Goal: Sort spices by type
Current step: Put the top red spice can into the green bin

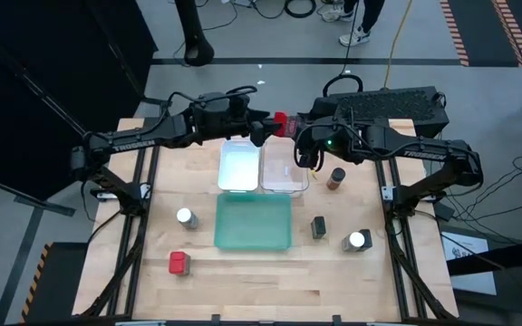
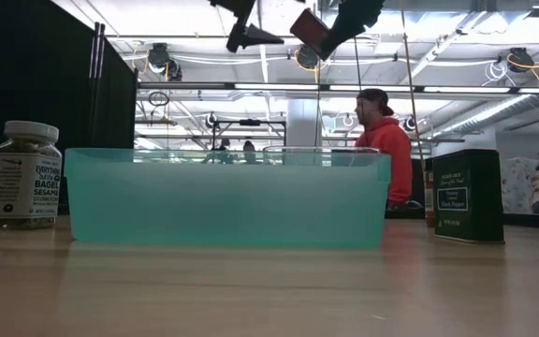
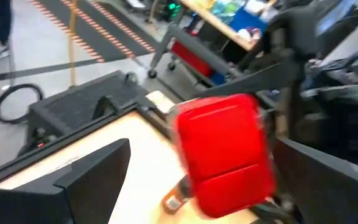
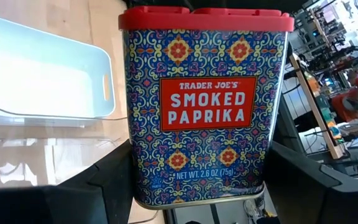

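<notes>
A red-lidded smoked paprika tin (image 4: 205, 106) hangs high above the table's far edge, behind the white tray (image 1: 240, 166) and the clear tray (image 1: 285, 167). My right gripper (image 1: 297, 129) is shut on it. The tin's red lid (image 3: 225, 152) faces my left gripper (image 1: 261, 125), which stands open close in front of the tin and apart from it in the low view. On the table stand a second red tin (image 1: 179, 263), two white-lidded jars (image 1: 186, 217) (image 1: 358, 240), a dark green tin (image 1: 318, 226) and a brown jar (image 1: 337, 177). My right gripper pinches the paprika tin's two narrow sides, at its bottom end (image 4: 145, 186), between its two fingers (image 4: 107, 183). The fingers come from the table's right side, slanting slightly down, and lie along the tin. The tin is lifted clear and tilted (image 2: 309, 30), lid end away from the gripper.
A green tray (image 1: 254, 222) sits mid-table in front of the white and clear trays. In the low view it stands between a bagel-seasoning jar (image 2: 24, 173) and the dark tin (image 2: 468, 197). A person in a red hoodie (image 2: 386, 140) stands beyond the table.
</notes>
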Robot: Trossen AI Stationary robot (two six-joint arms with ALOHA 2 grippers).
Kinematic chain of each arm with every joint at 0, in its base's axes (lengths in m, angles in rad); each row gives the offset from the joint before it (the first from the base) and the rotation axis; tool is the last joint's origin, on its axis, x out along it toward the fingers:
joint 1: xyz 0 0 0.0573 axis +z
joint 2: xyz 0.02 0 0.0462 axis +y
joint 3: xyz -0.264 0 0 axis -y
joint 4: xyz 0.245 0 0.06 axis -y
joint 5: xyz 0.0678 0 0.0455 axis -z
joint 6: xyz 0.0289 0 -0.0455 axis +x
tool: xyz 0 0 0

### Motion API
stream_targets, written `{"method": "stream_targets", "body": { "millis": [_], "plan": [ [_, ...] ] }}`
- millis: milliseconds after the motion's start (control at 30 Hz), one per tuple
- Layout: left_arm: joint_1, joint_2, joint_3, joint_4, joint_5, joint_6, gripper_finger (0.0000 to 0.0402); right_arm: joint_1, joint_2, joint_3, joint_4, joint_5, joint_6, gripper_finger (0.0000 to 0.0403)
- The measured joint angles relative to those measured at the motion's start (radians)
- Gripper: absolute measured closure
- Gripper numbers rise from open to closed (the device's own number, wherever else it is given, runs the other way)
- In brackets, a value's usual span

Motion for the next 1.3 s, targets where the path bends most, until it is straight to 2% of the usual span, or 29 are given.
{"method": "stream_targets", "body": {
  "millis": [367, 867, 1300],
  "plan": [
    [-0.006, 0.001, -0.001, 0.036, 0.015, -0.027, 0.0004, 0.0, 0.003, 0.0, -0.001, -0.003, 0.0, 0.0134],
    [-0.023, 0.081, -0.003, 0.108, 0.022, -0.027, 0.0004, 0.0, 0.003, 0.0, -0.001, -0.003, 0.026, 0.0134],
    [-0.022, 0.096, -0.002, 0.132, 0.023, -0.028, 0.001, 0.0, 0.003, 0.0, -0.001, -0.003, 0.027, 0.0134]
  ]
}}
